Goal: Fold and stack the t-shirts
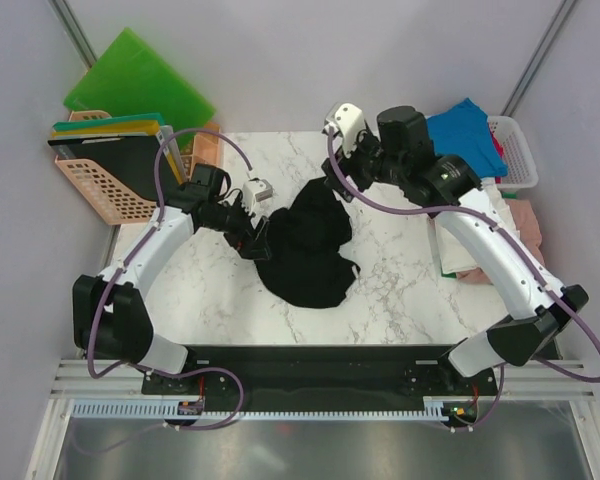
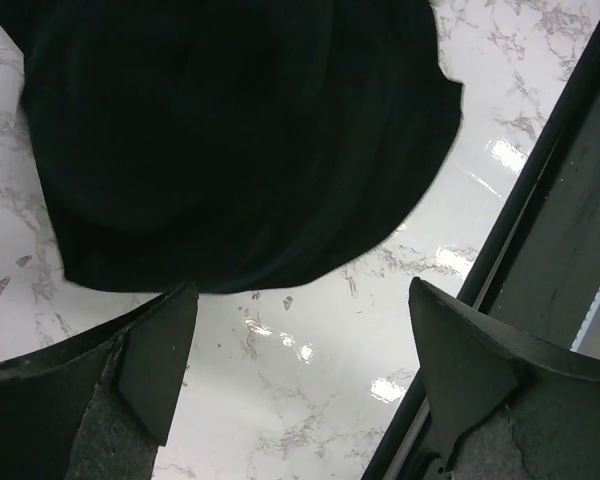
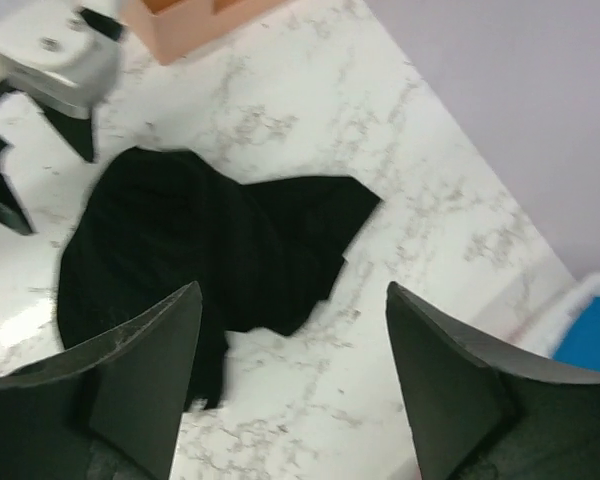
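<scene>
So the black t-shirt [image 1: 305,245] is sitting in a crumpled heap about mid-worktop [image 1: 410,285], not spread out at all. It's bunched into a rough blob with a lobe sticking out toward the far right. The rest of the shirts are off at the right edge, with a blue t-shirt [image 1: 465,125] in the white basket [image 1: 518,150] and a pale pile just near of that.

The left gripper [image 2: 300,300] is low at the left edge of the heap, jaws wide apart with nothing in them and the cloth's hem right in front. The right gripper [image 3: 292,290] hangs above the far side of the shirt, jaws also spread, empty.

Handling-wise, I'd say it's light, floppy and totally shapeless, so it'll droop and drag wherever it's lifted, and layers can easily get pinched together. Black on black makes seams hard to spot too. Best bet, imo, is to grab a single outer edge on each side, ideally shoulders or hem corners, then lift and pull apart to flatten before folding. Grabbing the middle of the lump will just make a worse lump.
</scene>
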Tool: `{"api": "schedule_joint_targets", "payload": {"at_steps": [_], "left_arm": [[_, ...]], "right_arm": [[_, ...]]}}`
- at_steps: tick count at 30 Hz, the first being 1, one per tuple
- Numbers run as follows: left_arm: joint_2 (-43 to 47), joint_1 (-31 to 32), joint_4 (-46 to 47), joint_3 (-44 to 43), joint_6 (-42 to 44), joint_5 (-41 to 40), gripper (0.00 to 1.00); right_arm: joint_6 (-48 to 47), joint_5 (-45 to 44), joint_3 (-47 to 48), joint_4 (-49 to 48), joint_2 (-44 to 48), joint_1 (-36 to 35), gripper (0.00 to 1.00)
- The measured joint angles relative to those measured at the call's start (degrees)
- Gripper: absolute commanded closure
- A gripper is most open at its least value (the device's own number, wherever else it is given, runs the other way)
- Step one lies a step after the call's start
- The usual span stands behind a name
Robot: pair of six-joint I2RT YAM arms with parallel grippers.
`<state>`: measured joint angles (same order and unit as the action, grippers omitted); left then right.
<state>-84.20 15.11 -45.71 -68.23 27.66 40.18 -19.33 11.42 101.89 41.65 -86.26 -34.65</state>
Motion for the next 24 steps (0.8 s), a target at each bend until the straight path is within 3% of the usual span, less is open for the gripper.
{"api": "schedule_joint_targets", "payload": {"at_steps": [6, 12, 17, 24], "left_arm": [[0.8, 0.0, 0.5, 0.3, 0.0, -1.1, 0.07], [0.7, 0.0, 1.2, 0.3, 0.0, -1.1, 0.08], [-0.6, 0.0, 2.2, 0.3, -0.5, -2.5, 0.08], [-2.8, 0.0, 2.7, -0.7, -0.7, -5.1, 0.08]], "right_arm": [[-1.9, -4.6, -4.9, 0.4, 6.7, 6.8, 0.16], [-1.1, -3.3, -26.5, -1.7, 15.6, 6.3, 0.28], [2.1, -0.1, -36.3, -3.7, 9.9, 6.4, 0.4], [5.3, 6.2, -35.7, -8.7, 5.0, 6.4, 0.54]]}}
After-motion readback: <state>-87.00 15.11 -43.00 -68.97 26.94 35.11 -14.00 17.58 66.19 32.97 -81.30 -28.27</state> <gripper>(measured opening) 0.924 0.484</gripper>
